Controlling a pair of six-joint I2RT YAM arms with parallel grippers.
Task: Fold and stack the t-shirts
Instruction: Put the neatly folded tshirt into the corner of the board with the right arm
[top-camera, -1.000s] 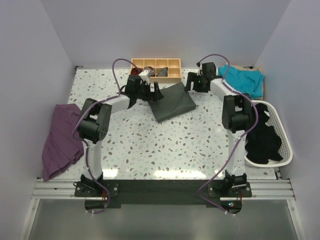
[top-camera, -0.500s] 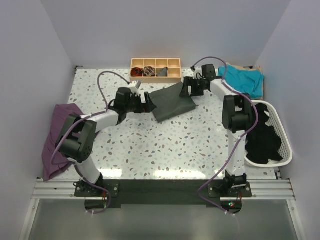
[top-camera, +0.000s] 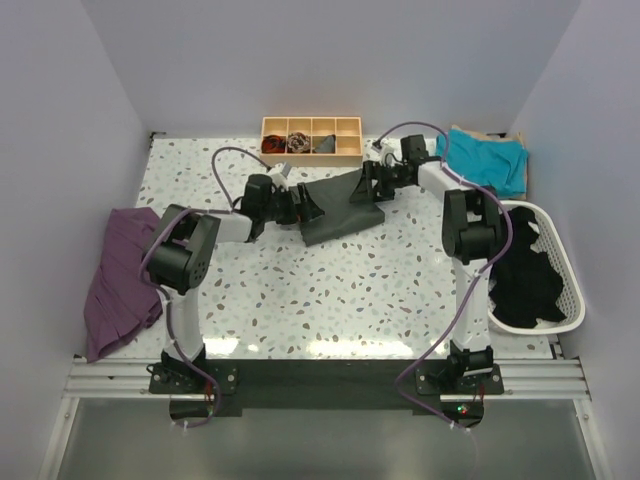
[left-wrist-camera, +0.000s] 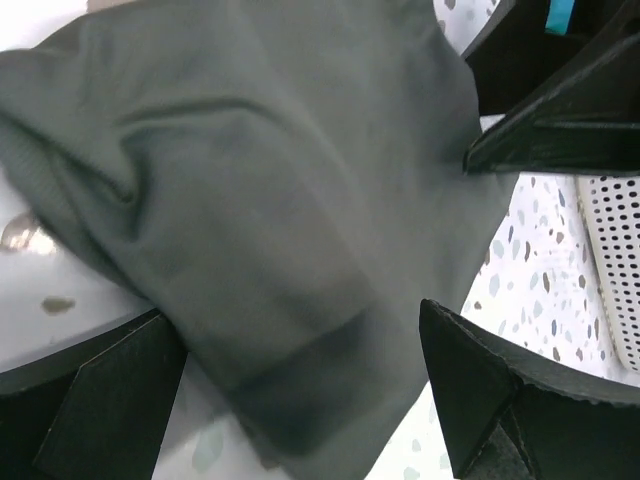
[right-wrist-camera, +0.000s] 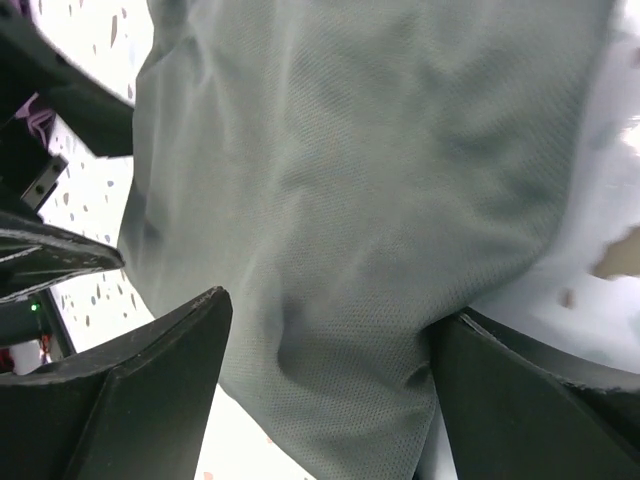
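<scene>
Both spread apart, left tool (top-camera: 304, 205) and right tool (top-camera: 367, 186) astride grey t-shirt (top-camera: 340, 208), speckled white table (top-camera: 330, 290), plain lilac walls (top-camera: 330, 60)

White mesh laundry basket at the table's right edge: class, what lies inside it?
A heap of black cloth fills the white mesh laundry basket. The basket's floor, and anything under the heap, is covered and cannot be seen.

Grey t-shirt (right-wrist-camera: 340, 180) between wide-spread right tool (right-wrist-camera: 330, 312) fingers, speckled table (right-wrist-camera: 612, 180)

Matt charcoal cloth t-shirt (top-camera: 340, 208) (fine knit weave), glossy speckled table (top-camera: 330, 290), wooden tray (top-camera: 310, 160)
</scene>
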